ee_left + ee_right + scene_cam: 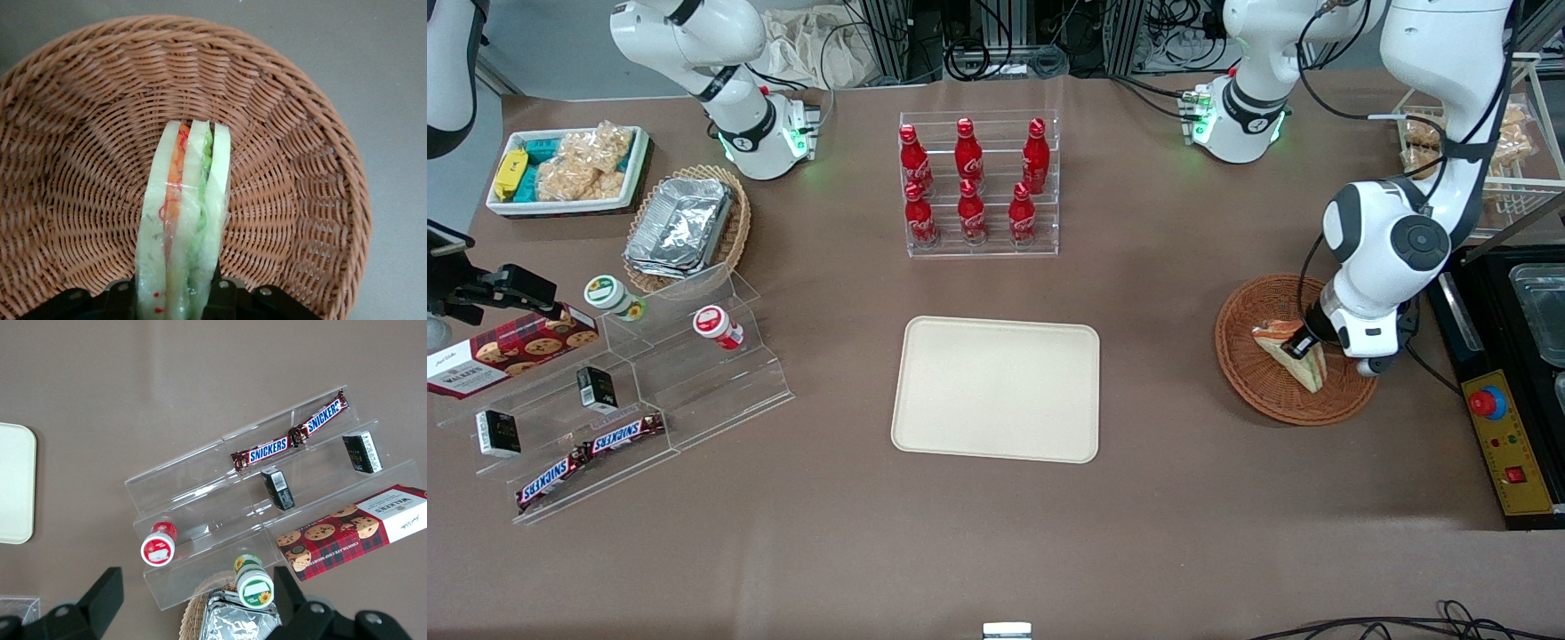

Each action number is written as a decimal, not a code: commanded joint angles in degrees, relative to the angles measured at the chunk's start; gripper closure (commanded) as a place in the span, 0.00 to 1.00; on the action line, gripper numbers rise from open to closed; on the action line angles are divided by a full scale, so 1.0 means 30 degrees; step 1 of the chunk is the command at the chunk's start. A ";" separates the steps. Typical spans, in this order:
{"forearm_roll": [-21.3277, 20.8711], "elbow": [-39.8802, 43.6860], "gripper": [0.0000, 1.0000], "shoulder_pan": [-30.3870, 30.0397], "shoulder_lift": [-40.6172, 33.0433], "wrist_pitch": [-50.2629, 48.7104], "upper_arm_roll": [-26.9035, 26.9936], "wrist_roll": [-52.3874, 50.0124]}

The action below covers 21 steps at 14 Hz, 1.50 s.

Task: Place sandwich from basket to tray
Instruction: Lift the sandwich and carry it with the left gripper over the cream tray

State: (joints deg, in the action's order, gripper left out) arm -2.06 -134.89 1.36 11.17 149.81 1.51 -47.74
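The sandwich (1294,357), a wrapped wedge of pale bread with green and orange filling, stands on edge in the round reddish-brown wicker basket (1258,391) toward the working arm's end of the table. My left gripper (1304,341) reaches down into the basket and is shut on the sandwich. In the left wrist view the sandwich (190,200) runs out from between the black fingers (230,293) of the gripper (177,297), which press on both bread faces, with the basket (80,167) weave under it. The cream tray (996,388) lies flat at the table's middle, its rim also in the right wrist view (13,480).
A clear rack of red bottles (978,187) stands farther from the camera than the tray. A black and yellow control box with a red button (1498,427) sits beside the basket. A clear stepped shelf with snacks (631,382), a foil-container basket (685,227) and a white snack bin (569,169) lie toward the parked arm's end.
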 commanded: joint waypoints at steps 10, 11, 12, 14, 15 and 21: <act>0.0130 1.3808 1.00 0.0570 0.0375 -1.8522 -0.0968 0.4278; 0.0130 1.4691 1.00 0.0629 0.0697 -1.9141 -0.1466 0.4341; 0.0130 1.5367 1.00 0.0658 0.0990 -1.9321 -0.2370 0.4342; 0.0072 1.6132 1.00 0.0862 0.1780 -1.9323 -0.4449 0.4225; 0.0187 1.6454 1.00 0.1009 0.2306 -1.9178 -0.5359 0.4137; -0.0339 1.9650 1.00 0.4373 0.7521 -1.7399 -0.6774 0.3053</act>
State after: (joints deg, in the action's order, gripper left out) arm -2.16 -81.72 11.23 27.42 96.01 -18.95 -37.77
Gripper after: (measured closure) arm 0.806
